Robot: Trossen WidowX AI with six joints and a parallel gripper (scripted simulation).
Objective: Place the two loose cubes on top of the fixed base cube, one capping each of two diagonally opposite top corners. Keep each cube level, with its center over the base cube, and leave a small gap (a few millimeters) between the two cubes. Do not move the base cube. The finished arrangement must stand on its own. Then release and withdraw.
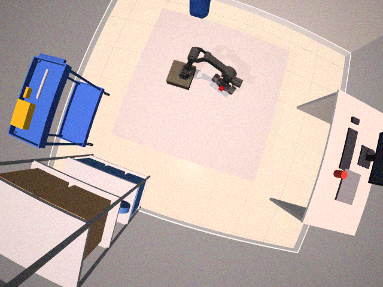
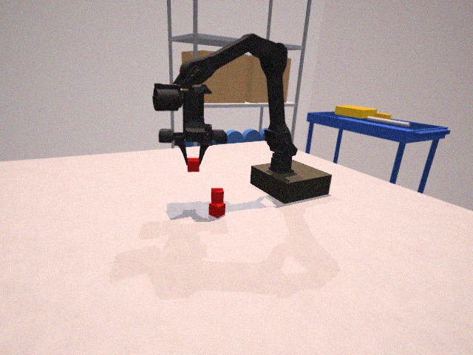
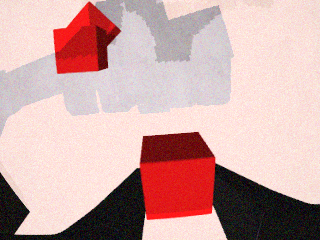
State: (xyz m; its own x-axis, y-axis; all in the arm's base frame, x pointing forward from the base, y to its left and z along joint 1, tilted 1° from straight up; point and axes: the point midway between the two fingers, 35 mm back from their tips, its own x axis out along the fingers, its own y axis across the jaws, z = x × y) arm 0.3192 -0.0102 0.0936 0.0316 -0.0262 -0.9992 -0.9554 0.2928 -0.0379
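My gripper (image 1: 221,85) (image 2: 193,162) (image 3: 175,172) points down and is shut on a loose red cube (image 1: 221,88) (image 2: 193,166) (image 3: 177,190). The held cube looks level and hangs well above the table, left of the stack in the exterior view. The red base cube (image 2: 216,210) (image 3: 92,14) stands on the table. The other loose red cube (image 2: 216,197) (image 3: 75,57) rests on it, turned relative to it; in the wrist view it sits offset towards one corner, leaving the far part of the base's top bare. In the top view the arm mostly hides the stack.
The arm's dark base block (image 1: 179,77) (image 2: 305,187) stands behind and right of the stack in the exterior view. Beyond the table (image 1: 191,133) (image 2: 229,321) are a blue cart (image 1: 46,117) (image 2: 409,133), a shelf rack and a desk (image 1: 321,191). The arm casts shadows around the stack.
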